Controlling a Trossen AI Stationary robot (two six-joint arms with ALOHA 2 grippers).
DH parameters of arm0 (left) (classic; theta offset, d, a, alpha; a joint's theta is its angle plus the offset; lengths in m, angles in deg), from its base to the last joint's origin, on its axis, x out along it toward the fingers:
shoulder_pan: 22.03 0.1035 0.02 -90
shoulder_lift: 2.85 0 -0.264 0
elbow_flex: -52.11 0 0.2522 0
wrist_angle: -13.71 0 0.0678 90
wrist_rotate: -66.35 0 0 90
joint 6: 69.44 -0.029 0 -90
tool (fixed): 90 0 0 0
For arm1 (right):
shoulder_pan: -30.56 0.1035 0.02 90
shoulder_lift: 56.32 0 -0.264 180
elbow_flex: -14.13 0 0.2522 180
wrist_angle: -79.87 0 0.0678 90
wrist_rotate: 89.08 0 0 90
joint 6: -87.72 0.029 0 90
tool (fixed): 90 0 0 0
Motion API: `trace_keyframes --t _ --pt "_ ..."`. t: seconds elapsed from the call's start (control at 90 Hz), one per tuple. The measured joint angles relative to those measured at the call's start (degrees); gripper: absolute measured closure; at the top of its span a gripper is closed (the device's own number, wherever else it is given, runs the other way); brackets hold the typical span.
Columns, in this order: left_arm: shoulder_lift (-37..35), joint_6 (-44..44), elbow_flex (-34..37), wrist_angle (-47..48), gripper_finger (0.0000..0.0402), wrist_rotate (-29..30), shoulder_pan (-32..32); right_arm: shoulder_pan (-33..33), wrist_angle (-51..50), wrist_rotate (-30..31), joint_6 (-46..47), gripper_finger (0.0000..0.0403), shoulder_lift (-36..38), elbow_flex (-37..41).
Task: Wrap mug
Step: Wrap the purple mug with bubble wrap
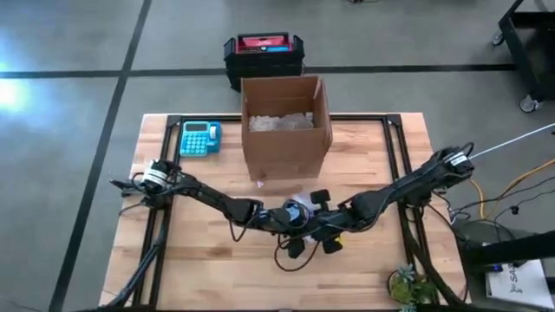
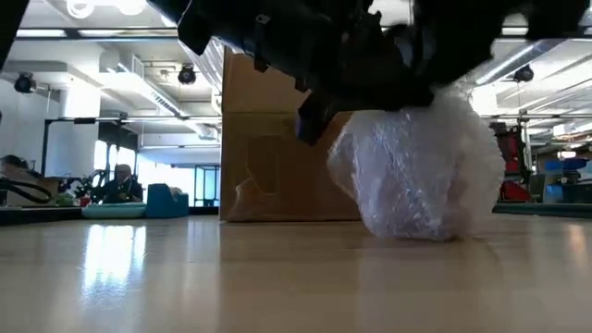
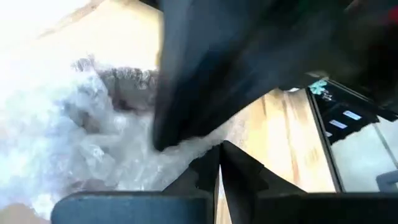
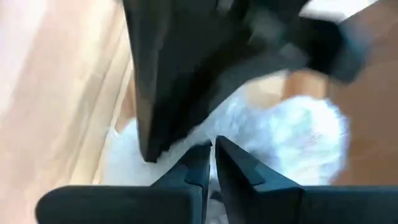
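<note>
While bubble wrap (image 2: 421,171) (mug unseen) sits, both arms crowd it.

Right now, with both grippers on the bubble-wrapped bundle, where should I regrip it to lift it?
Judging from the low view, take the bubble-wrapped bundle around its wide middle, one gripper from each side. It sits on the table as a rounded lump narrowing toward its base, so a pinch on loose wrap up top would likely slip.

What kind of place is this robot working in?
Probably a lab or workshop: a polished concrete floor with taped lines, a wooden table on a metal frame, and a black storage crate behind the cardboard box.
</note>
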Motion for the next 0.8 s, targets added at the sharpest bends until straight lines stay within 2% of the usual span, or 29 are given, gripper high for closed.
trace_keyframes --t 0.122,0.267,0.467,0.522,0.667,0.8 --pt "-0.02 -0.28 0.03 0.0 0.0399 0.05 0.0 -0.42 -4.35 2.44 -1.57 0.0389 2.45 -1.57" --pt "-0.02 -0.35 0.05 -0.09 0.0401 0.0 0.0 -2.52 -5.31 9.46 -4.1 0.0389 5.44 -0.91" --pt "-0.04 -0.37 -0.04 -0.11 0.0398 -0.1 0.0 -10.47 -0.76 9.91 -6.65 0.0389 4.79 2.74" --pt "-0.04 -0.37 -0.04 -0.2 0.0399 -0.17 0.0 -12.46 1.92 7.88 -7.94 0.0389 3.89 4.44" --pt "-0.04 -0.36 -0.04 -0.21 0.04 -0.29 0.0 -13.18 5.88 -5.02 -9.4 0.0389 3.55 6.99" --pt "-0.07 -0.37 -0.06 -0.21 0.0398 -0.4 0.0 -9.94 6.19 -6.15 -8.32 0.0389 3.58 8.46"
